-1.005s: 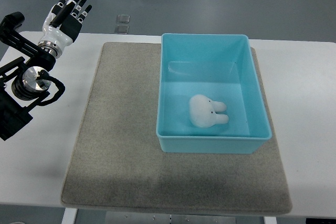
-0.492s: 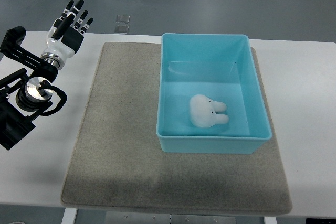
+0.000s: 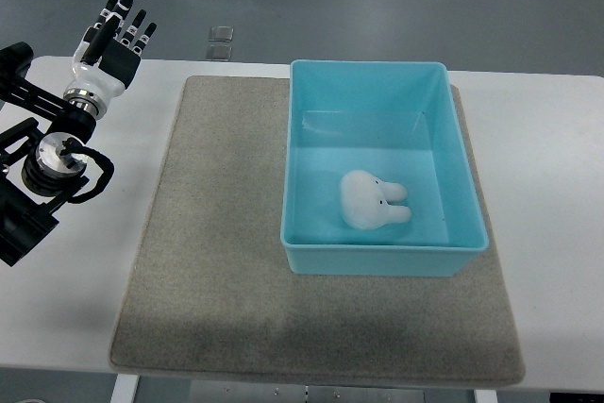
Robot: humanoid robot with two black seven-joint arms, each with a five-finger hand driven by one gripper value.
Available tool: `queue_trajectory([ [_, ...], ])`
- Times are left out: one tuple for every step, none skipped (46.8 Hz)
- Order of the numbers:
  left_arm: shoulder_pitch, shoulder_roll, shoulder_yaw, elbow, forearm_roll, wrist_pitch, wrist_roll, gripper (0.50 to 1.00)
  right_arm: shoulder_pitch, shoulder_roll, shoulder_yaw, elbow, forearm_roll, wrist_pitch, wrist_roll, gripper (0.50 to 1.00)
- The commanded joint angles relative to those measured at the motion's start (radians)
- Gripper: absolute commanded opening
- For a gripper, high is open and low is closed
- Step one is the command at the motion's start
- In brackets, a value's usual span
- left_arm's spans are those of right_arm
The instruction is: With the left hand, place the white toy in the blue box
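Drifting further left since the earlier frame, the left hand (image 3: pixel 115 37) is hovering over the far-left corner of the white worktop (image 3: pixel 557 167), fingers spread and holding nothing. From the top view, the white toy (image 3: pixel 370 201) is lying inside the blue box (image 3: pixel 382 261), which is sitting on the grey mat (image 3: pixel 217 261).

No text, label, brand, number or sign can be read anywhere in the top view.
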Motion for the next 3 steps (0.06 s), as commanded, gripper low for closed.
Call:
queue_trajectory([
  [0.000,0.000,0.000,0.000,0.000,0.000,-0.001,1.000,0.000,0.000,0.000,-0.001,0.001,-0.002,0.000,0.936],
  [0.000,0.000,0.000,0.000,0.000,0.000,-0.001,1.000,0.000,0.000,0.000,-0.001,0.001,-0.003,0.000,0.936],
  [0.000,0.000,0.000,0.000,0.000,0.000,-0.001,1.000,0.000,0.000,0.000,-0.001,-0.002,-0.005,0.000,0.936],
])
